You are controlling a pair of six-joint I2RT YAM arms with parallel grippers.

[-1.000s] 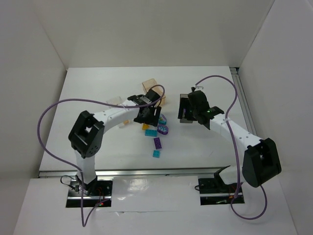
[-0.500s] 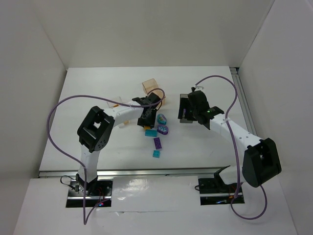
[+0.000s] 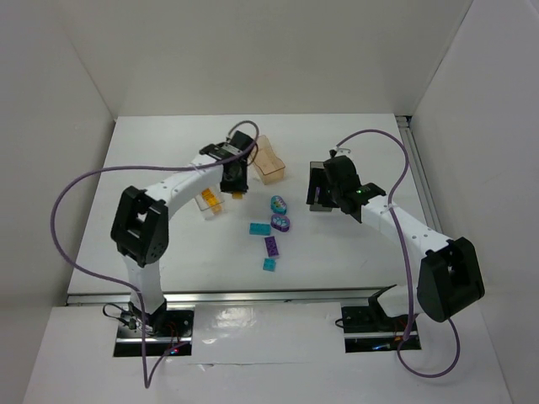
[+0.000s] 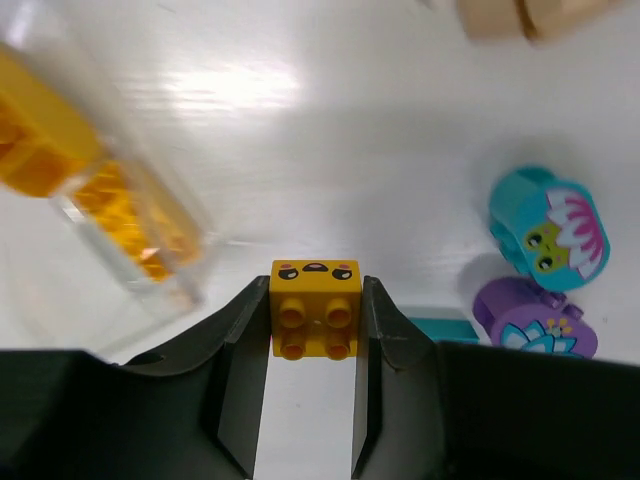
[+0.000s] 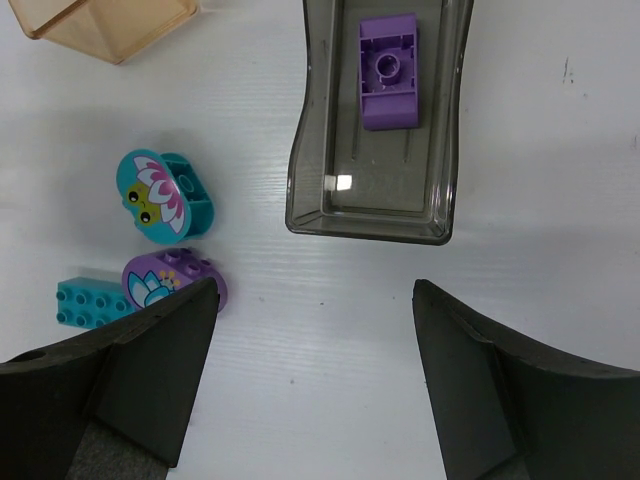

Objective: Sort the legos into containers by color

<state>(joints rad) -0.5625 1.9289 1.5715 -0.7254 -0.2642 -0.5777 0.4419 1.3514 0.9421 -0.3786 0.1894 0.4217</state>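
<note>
My left gripper is shut on a yellow-orange brick with a face printed on it, held above the table beside the clear bin, which holds yellow bricks. My right gripper stands open and holds nothing, just short of the dark grey bin with one purple brick in it. On the table lie a teal oval piece, a purple oval piece, a teal brick, a purple brick and a small teal brick.
The peach-orange bin stands at the back between the two arms, with nothing showing inside it. White walls close in the table on the left, back and right. Purple cables loop over both arms.
My left gripper has shut on the yellow brick among the loose legos and carried it up and to the left, next to the clear bin. The right arm has not moved.
</note>
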